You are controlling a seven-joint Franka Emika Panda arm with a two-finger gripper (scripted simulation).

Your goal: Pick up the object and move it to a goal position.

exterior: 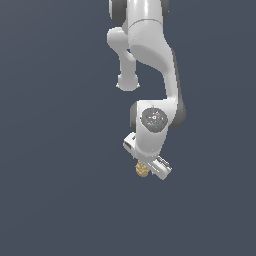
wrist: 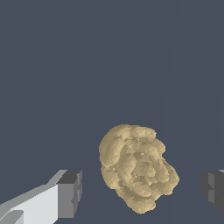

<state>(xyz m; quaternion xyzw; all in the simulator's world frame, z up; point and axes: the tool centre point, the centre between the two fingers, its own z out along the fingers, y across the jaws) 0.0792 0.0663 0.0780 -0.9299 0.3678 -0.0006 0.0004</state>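
The worktop (exterior: 50,200) was one flat dark blue-grey sheet that filled both views, and none of its edges or corners showed, so the lump could not be placed against them. Only the arm and the lump lay on or over that sheet.

In the wrist view, the gripper (wrist: 141,190) had its two dark pads wide apart. One pad (wrist: 70,192) sat on a white finger to one side, and the other pad (wrist: 213,189) was cut off by the picture's edge. The lump (wrist: 138,168) lay between the pads, with a gap of bare worktop on each side. It touched neither pad. It was tan-yellow and bumpy all over, like a small knobbly ball.

In the exterior view, the lump (exterior: 142,169) peeked out just under the white hand of the gripper (exterior: 150,167). The white arm (exterior: 155,50) rose from there toward the far side of the picture. Whether the lump sat flat on the worktop could not be told.
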